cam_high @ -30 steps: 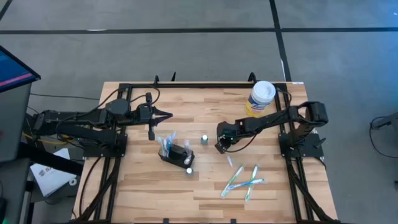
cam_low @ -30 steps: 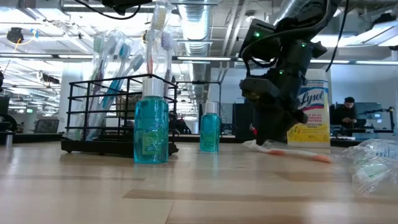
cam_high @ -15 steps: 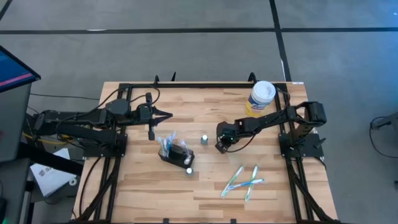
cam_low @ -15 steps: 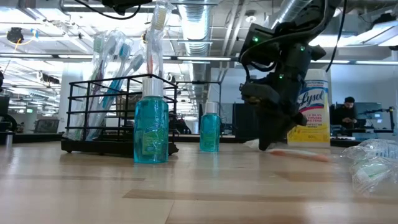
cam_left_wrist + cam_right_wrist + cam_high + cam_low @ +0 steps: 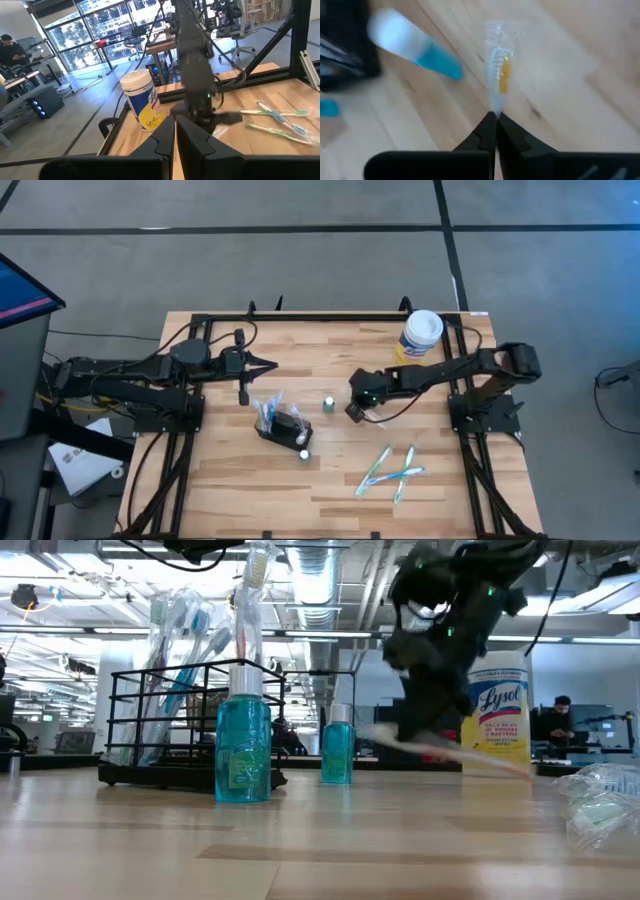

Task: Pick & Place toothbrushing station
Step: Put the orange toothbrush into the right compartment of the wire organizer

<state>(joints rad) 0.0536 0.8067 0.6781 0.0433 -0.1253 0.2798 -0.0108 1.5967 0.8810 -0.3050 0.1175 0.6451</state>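
Note:
The toothbrushing station [image 5: 281,426] is a black wire holder near the table's middle, with wrapped toothbrushes standing in it [image 5: 185,690]. One teal bottle [image 5: 243,745] stands at its near side, another [image 5: 328,403] to its right. My right gripper [image 5: 354,411] is right of that bottle, slanting down, shut on a wrapped toothbrush [image 5: 450,748] with an orange head [image 5: 502,75]. My left gripper [image 5: 243,393] waits shut and level, above the table on the station's far left side. My right gripper pinches the toothbrush's clear wrapper [image 5: 494,107] between its two fingertips, just behind the head end. The fingers come slanting down from the table's right. The toothbrush is lifted clear of the table and sticks out on both sides of the fingers, tilted [image 5: 500,764].
A yellow canister with a white lid [image 5: 420,335] stands at the far right, behind my right arm. Several wrapped toothbrushes [image 5: 392,470] lie crossed at the near right. Bare wood lies at the near left of the table.
My right gripper has shut on the wrapped toothbrush that lay on the table under it. It has then risen and rolled a little, lifting the toothbrush clear of the wood, tilted.

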